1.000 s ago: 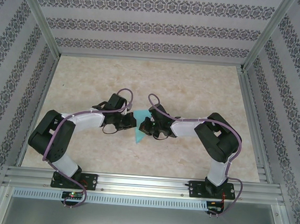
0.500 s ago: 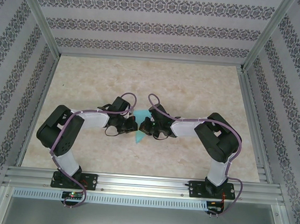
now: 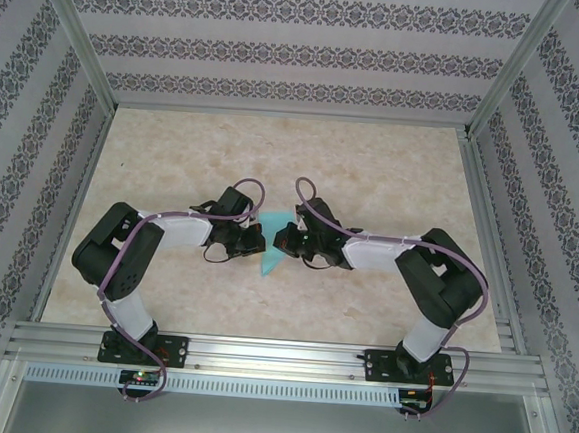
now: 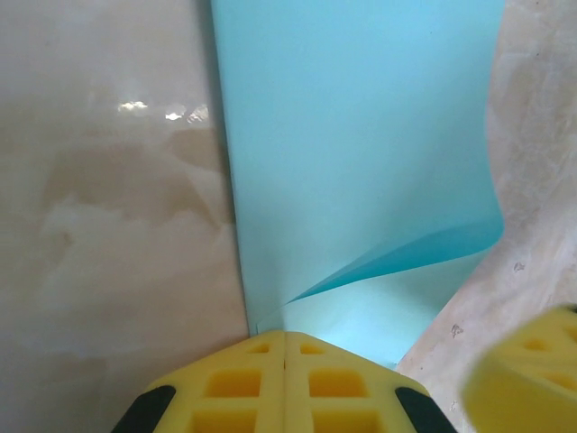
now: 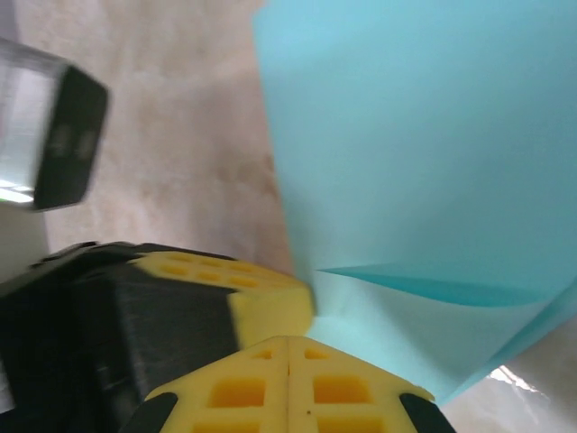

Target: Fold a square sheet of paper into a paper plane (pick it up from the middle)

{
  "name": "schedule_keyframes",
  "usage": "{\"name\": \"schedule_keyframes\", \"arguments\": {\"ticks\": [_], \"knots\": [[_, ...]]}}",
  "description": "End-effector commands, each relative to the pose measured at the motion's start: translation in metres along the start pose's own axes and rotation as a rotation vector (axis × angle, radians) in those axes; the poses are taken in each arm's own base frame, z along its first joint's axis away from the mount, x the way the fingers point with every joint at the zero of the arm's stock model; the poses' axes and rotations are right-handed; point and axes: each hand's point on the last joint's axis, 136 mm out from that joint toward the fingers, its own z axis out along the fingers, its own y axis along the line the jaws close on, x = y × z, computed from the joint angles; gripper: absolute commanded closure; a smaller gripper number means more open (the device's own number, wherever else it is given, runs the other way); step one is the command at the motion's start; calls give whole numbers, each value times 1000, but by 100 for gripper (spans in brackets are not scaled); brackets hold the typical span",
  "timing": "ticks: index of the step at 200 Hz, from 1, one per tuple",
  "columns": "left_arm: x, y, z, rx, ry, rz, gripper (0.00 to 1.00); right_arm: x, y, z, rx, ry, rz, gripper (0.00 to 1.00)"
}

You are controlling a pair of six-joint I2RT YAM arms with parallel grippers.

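Pinching shut, the left gripper (image 4: 285, 336) is pressing its two yellow, grid-moulded fingertips flat against each other with no gap between them. The near edge of a thin turquoise-blue sheet of paper (image 4: 361, 135) is running in between their tips, so the jaws are holding the paper itself. The right gripper (image 5: 288, 341) is doing the same from the other side, its yellow fingertips meeting on the sheet's near edge. A yellow pad of the left gripper is sitting a short way from it, lower down.

From the left wrist, the sheet is spreading away from the fingertips as a broad panel. One flap is lifting off the layer beneath and curling over along a sharp diagonal crease that starts right at the tips. From the right wrist, a similar raised fold is slanting away from the fingertips.

From above, both grippers are facing each other at the middle of the beige marbled tabletop (image 3: 373, 173). The sheet is lying between and under them, showing as a narrow turquoise wedge that is pointing toward the arm bases. Both arms are bending inward from their mounts on the aluminium rail (image 3: 278, 358) at the near edge, and patterned wallpaper panels (image 3: 302, 57) are enclosing the table.
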Motion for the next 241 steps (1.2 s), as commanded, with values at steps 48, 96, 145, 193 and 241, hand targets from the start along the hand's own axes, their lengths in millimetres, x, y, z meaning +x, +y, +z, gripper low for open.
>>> {"name": "schedule_keyframes", "arguments": {"ticks": [48, 96, 145, 193, 241], "knots": [[7, 20, 9, -99, 13, 14, 100, 7, -21, 8, 21, 36, -33, 100], [9, 25, 9, -125, 15, 4, 100, 13, -59, 17, 143, 53, 47, 100], [8, 28, 6, -150, 14, 6, 100, -3, -32, 2, 83, 7, 24, 100], [8, 29, 7, -158, 17, 8, 100, -19, -45, 4, 129, -16, 55, 100], [8, 30, 7, -162, 16, 10, 100, -20, -86, 3, 234, -36, 144, 100]]}}
